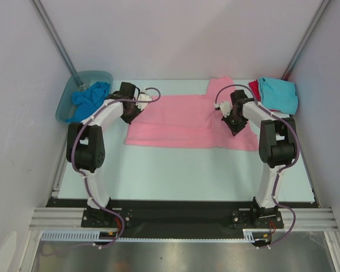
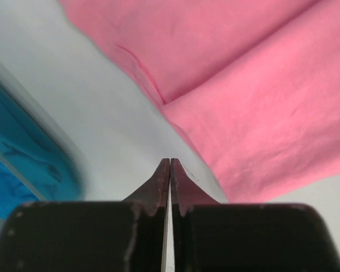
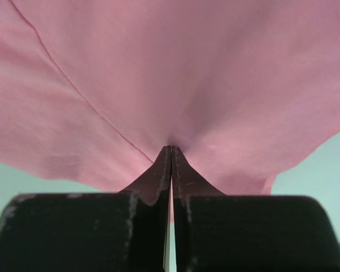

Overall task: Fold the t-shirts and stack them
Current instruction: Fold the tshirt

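Beside the plastic tub [image 1: 64, 101] holding a crumpled blue tee [image 1: 89, 97], my left end effector [image 2: 170, 164] is closed, empty; my right end effector [image 3: 171, 150] is closed, empty, over the soft pink tee [image 1: 181, 124].

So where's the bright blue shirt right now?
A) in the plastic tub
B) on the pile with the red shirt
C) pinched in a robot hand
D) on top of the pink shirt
A. The bright blue t-shirt lies crumpled inside the plastic tub at the far left corner of the table.
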Controlling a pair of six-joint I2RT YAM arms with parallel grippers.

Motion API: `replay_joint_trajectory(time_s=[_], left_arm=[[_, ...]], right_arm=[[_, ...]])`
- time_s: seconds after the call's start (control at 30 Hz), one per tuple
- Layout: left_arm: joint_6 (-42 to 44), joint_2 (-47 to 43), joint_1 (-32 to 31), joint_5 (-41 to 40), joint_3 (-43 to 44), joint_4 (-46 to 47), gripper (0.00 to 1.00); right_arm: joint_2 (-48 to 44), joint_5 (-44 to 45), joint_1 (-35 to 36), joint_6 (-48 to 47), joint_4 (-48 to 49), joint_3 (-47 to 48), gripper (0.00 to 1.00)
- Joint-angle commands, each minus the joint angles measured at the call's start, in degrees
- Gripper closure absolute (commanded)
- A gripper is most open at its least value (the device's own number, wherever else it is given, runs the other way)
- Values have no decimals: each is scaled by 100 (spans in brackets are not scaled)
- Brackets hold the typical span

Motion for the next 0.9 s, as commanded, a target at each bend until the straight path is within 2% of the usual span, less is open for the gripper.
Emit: replay_joint_trajectory(time_s=[0.0,0.23,0.43,0.6,0.87], left_arm=[[-117,29,-65,489,179,-181,100],[-55,-173,-65,1280,249,-410,100],[-12,64,-117,1711,223,-647,100],[287,441,-188,1755,293,-1007,100],[411,996,-276,1228,355,-1245,100]], right_arm=[[68,-187,-168,159,-112,237,100],[-37,-143,-361,62,-129,96,100],[95,-231,-440,79,-252,61,100],[235,-240,-493,123,-244,96,100],[481,-249,-590,211,-173,114,100]])
